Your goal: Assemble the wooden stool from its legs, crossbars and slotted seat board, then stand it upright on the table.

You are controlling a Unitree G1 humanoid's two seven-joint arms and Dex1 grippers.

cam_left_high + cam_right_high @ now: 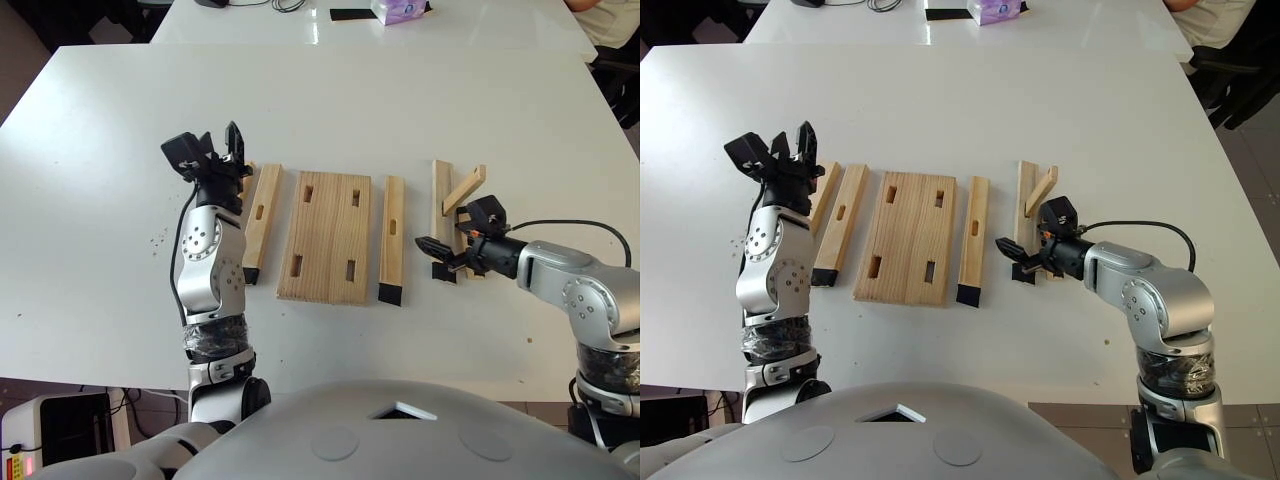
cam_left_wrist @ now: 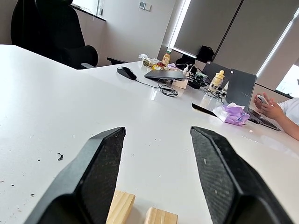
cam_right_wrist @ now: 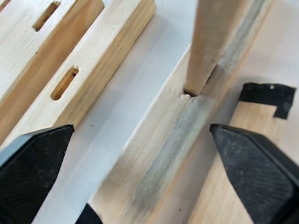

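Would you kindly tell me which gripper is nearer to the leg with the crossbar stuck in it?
Right. The right gripper is open astride that leg; the left gripper is raised over the leftmost legs, beyond the seat board.

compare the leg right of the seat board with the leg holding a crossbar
The leg right of the seat board has an empty slot; the leg holding the crossbar has it plugged in, tilted. The first lies apart from the right gripper; the second between its fingers. Both lie flat.
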